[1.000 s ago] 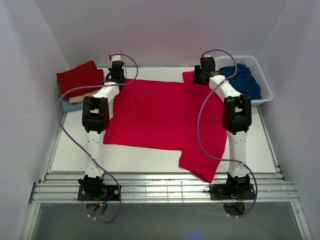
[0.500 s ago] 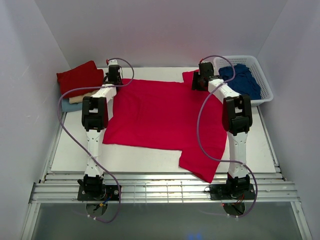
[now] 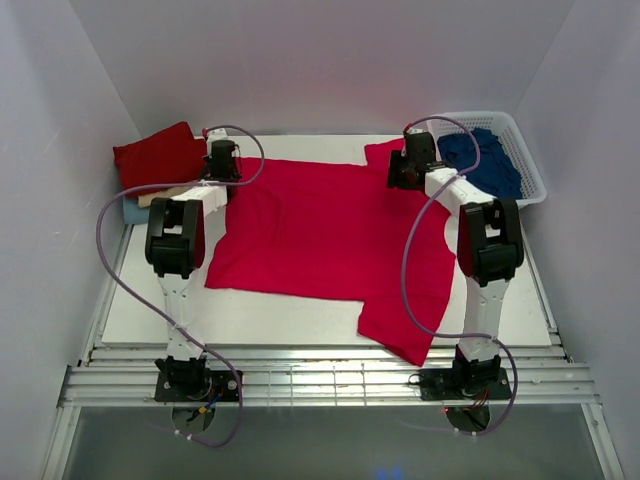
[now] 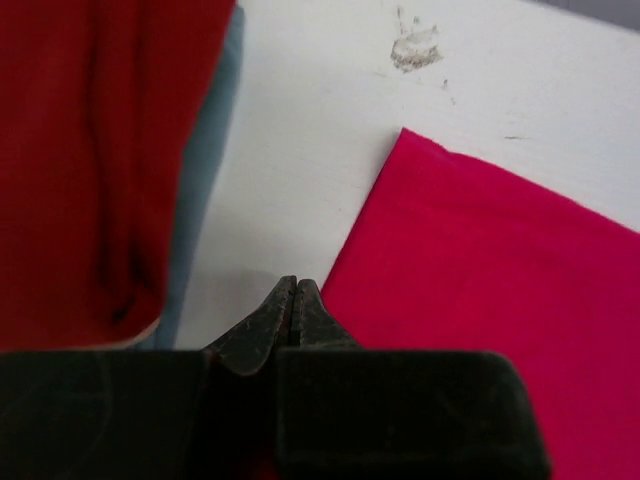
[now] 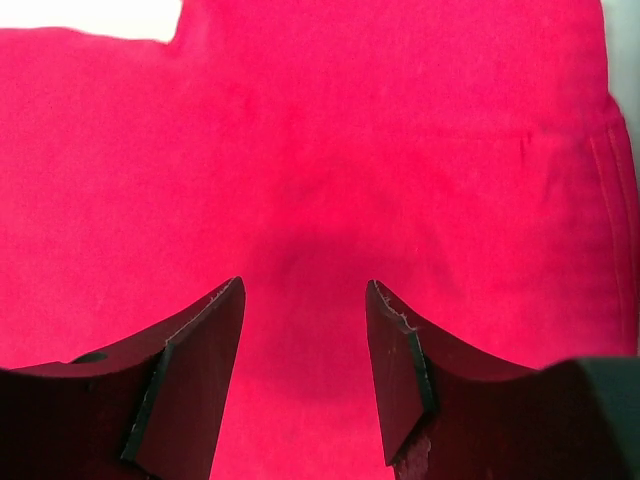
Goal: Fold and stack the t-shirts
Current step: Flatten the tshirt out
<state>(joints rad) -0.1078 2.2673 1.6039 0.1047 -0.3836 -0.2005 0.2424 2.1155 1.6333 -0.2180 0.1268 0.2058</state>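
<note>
A crimson t-shirt (image 3: 330,230) lies spread flat over the table. My left gripper (image 3: 220,160) is at its far left corner. In the left wrist view the left gripper (image 4: 293,285) has its jaws pressed together at the shirt's edge (image 4: 500,280), with no cloth between their tips. My right gripper (image 3: 405,165) is open just above the shirt's far right shoulder, and the right wrist view shows the gripper (image 5: 303,290) with flat crimson cloth (image 5: 320,150) between its fingers. A folded dark red shirt (image 3: 160,152) tops a cream (image 3: 160,197) and pale blue (image 3: 135,212) stack at far left.
A white lattice basket (image 3: 530,185) at the far right holds navy shirts (image 3: 485,160). The dark red shirt (image 4: 90,150) and the pale blue one (image 4: 205,200) lie close to the left of my left gripper. White walls enclose the table on three sides.
My left gripper has moved left and a little nearer, toward the folded stack. My right gripper has shifted slightly nearer over the shirt's shoulder. Both elbows have swung outward.
</note>
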